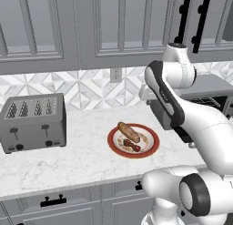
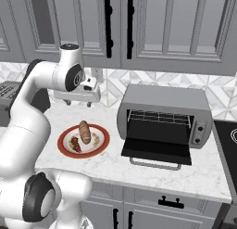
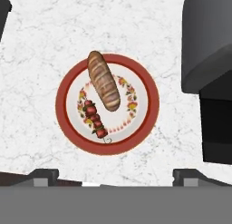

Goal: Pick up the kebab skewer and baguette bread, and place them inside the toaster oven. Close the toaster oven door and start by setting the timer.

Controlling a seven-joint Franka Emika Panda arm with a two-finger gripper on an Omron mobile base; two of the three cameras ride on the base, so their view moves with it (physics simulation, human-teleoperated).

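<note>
While the arm hangs above the counter, the scene reads as follows.
Gripper (image 3: 115, 175): released, fingers spread wide, holding nothing, high over the plate.
Plate (image 3: 149, 82): red-rimmed with a floral band, on the marble counter (image 1: 68, 160) between the four-slot toaster (image 1: 32, 123) and the toaster oven (image 2: 166, 99), nearer the counter's front edge than the backsplash.
Baguette bread (image 3: 103, 80): lying across the plate's middle, one end reaching onto the rim.
Kebab skewer (image 3: 95, 120): flat on the plate just beside the baguette, its near end close to the loaf's end; whether they touch cannot be told.
Toaster oven door (image 2: 156, 149): folded down flat onto the counter, silver handle toward the front edge, wire rack visible in the cavity.
</note>
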